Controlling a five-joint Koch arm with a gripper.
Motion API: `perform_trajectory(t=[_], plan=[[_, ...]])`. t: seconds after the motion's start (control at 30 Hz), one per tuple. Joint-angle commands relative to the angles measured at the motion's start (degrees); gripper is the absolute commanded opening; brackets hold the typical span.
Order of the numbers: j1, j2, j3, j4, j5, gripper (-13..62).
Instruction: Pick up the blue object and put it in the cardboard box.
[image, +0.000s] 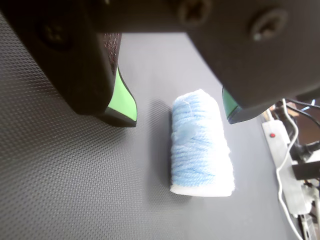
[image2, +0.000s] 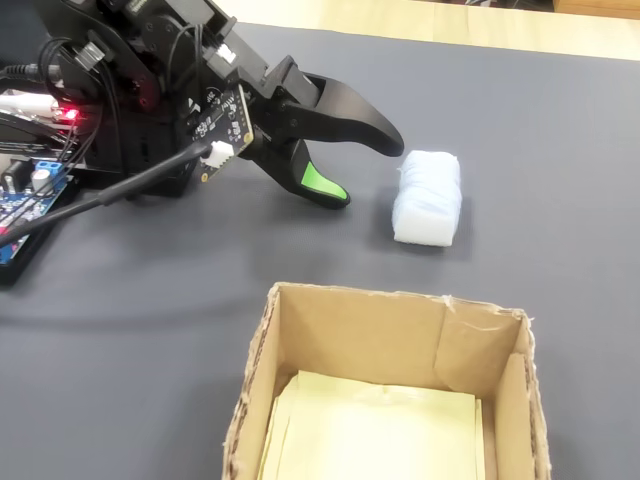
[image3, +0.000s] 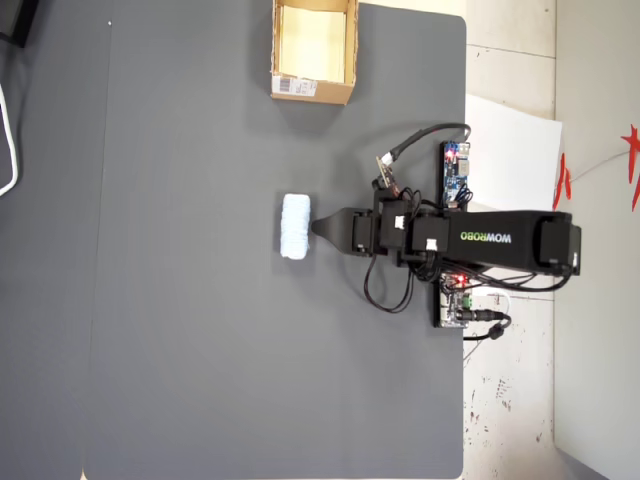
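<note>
The blue object (image: 201, 145) is a pale blue, yarn-like roll lying on the dark mat (image: 60, 175). My gripper (image: 178, 118) is open, its green-padded jaws hanging just short of the roll without touching it. In the fixed view the gripper (image2: 365, 171) sits just left of the blue object (image2: 428, 196), and the cardboard box (image2: 350, 330) stands open in front, with a pale yellow inside. From overhead, the gripper (image3: 318, 228) points at the blue object (image3: 295, 227), and the cardboard box (image3: 312, 90) is at the mat's top edge.
A white power strip (image: 280, 150) and cables lie off the mat's edge. Circuit boards (image3: 455, 172) and wires sit beside the arm's base (image2: 120, 110). White paper (image3: 515, 150) lies on the floor beyond the table. The mat (image3: 180, 300) stretches wide on the overhead view's left.
</note>
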Motion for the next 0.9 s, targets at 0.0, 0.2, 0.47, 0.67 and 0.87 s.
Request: perform_trajectory(t=[0.0,0.2,0.47,0.67,0.87], plan=[[0.0,5.1,2.29,4.57,1.05,33.9],[-0.09,5.1,2.29,4.48,0.88,33.9],[0.0,5.01,1.76,2.37,0.88,34.0],[-2.2,4.92,-3.6,4.22,-0.88,33.5],[-4.83,3.6,-11.6,12.13,-2.11,33.1]])
